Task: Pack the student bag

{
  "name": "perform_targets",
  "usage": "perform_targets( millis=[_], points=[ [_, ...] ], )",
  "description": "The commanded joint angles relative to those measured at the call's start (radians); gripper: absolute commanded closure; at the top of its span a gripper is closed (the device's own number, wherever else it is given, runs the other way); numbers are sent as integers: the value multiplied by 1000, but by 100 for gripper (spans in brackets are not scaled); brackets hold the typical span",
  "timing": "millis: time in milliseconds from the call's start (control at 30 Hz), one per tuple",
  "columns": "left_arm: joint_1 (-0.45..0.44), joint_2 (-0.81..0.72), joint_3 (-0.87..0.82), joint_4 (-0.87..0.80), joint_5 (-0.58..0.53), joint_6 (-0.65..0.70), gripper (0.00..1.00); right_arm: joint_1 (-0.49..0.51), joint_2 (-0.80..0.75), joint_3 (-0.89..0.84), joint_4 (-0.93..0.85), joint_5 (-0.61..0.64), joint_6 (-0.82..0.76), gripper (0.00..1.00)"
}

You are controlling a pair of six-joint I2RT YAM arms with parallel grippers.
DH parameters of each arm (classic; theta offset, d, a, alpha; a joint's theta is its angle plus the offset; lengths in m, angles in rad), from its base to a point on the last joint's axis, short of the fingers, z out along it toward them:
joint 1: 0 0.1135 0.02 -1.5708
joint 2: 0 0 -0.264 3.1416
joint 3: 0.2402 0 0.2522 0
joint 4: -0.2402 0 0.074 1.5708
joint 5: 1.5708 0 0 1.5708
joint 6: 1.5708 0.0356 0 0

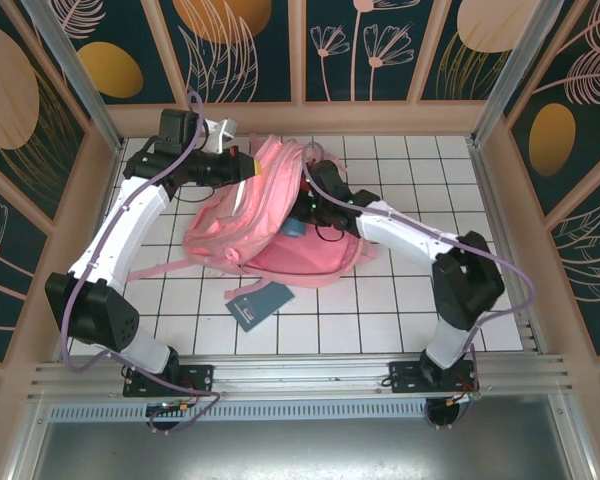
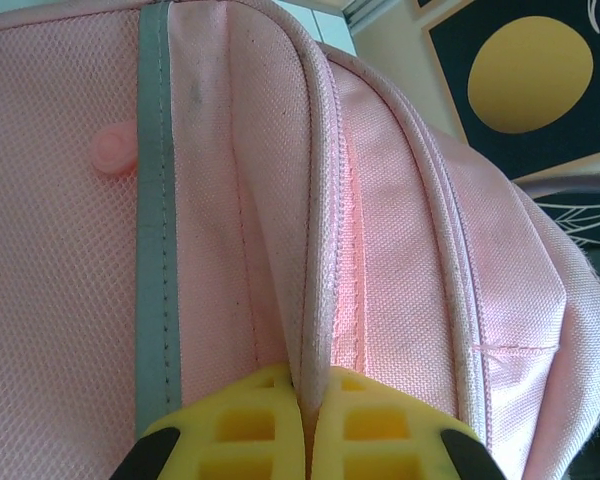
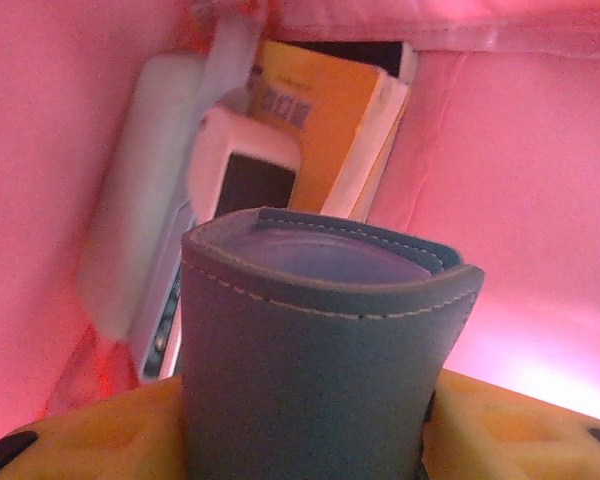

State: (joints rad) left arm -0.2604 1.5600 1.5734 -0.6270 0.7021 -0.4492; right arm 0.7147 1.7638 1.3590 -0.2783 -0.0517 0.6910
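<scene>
The student bag (image 1: 248,215), large and pink, lies on the tiled table with its mouth toward the right arm. My left gripper (image 1: 248,166) is at the bag's far top edge. In the left wrist view the yellow fingers (image 2: 242,425) of this gripper (image 2: 307,425) are shut on the bag's piped rim (image 2: 315,300). My right gripper (image 1: 305,213) reaches into the opening. In the right wrist view this gripper (image 3: 310,430) is opening around a blue-grey stitched case (image 3: 320,350) inside the pink interior (image 3: 540,200). A bit of the case (image 1: 296,229) shows at the bag's mouth.
Inside the bag, an orange book (image 3: 325,120), a pink-framed device (image 3: 242,175) and a white object (image 3: 140,230) stand against the back. A dark blue booklet (image 1: 259,303) lies on the table in front of the bag. A pink strap (image 1: 155,268) trails left. Wooden walls enclose the table.
</scene>
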Motion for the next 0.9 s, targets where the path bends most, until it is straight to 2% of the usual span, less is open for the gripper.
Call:
perform_targets(
  millis=[0, 67, 133, 267, 367, 533, 633, 767, 867],
  points=[
    [6, -67, -7, 167, 15, -23, 100, -3, 98, 104, -70, 62, 55, 41],
    [7, -69, -17, 192, 14, -45, 100, -3, 146, 151, -85, 62, 47, 23],
    [7, -67, -22, 203, -2, -57, 100, 0, 158, 175, -97, 85, 44, 15],
    [10, -67, -41, 210, -55, -72, 100, 5, 59, 96, 1, 85, 2, 7],
    [40, -85, -88, 248, -115, -117, 100, 3, -38, 21, 86, 72, -61, 8],
    [218, -143, -281, 436, -125, -317, 100, -20, -221, -99, 201, -2, -155, 12],
    [258, -164, -335, 495, -172, -368, 100, -63, -292, -138, 222, 12, -185, 13],
    [262, -178, -361, 520, -259, -388, 100, -187, -223, -59, 111, 8, -201, 13],
    [266, -197, -389, 524, -325, -408, 100, -250, -129, 14, 67, 55, -255, 11]
  ],
)
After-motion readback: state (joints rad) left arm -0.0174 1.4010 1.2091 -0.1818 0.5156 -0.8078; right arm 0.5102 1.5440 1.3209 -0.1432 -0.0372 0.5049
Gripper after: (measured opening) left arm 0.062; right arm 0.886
